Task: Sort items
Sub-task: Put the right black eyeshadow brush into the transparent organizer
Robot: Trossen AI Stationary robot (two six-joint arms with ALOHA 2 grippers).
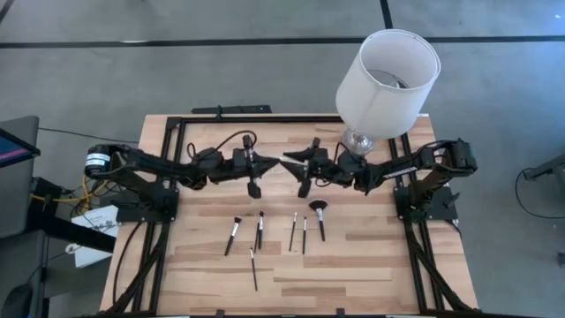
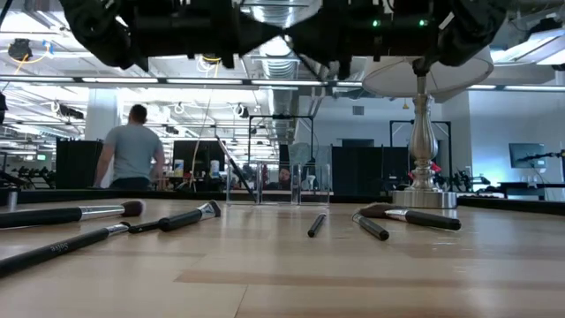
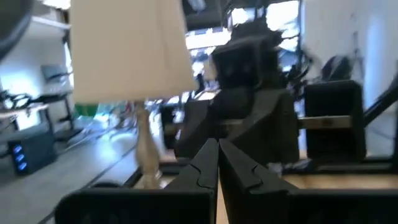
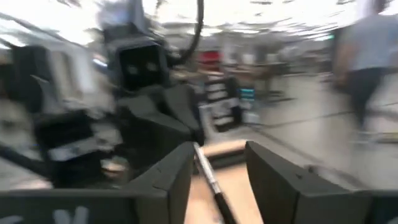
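Note:
Several slim black-handled makeup brushes [image 1: 293, 231] lie flat on the wooden table near its middle. One with a wider fluffy head [image 1: 319, 212] lies to their right. They also show in the low view [image 2: 190, 215]. Both arms hover above the far middle of the table, tips facing each other. My left gripper [image 1: 276, 162] [image 3: 217, 152] is shut. My right gripper [image 1: 297, 168] [image 4: 219, 149] is open, with one more brush [image 4: 210, 177] between its fingers. The left gripper's tips hold that brush. My right gripper has a brush running along its parted fingers. The silvery ferrule [image 4: 202, 158] lies against the inner side of one finger [image 4: 177, 171], and the other finger [image 4: 273, 177] stands clear of it. My left gripper carries the brush.
A big lamp with a white shade [image 1: 387, 75] stands at the far right of the table, its metal base [image 2: 424, 190] close behind the right arm. A small clear container [image 2: 278, 184] sits at the far middle. A person [image 2: 132, 150] walks in the room beyond.

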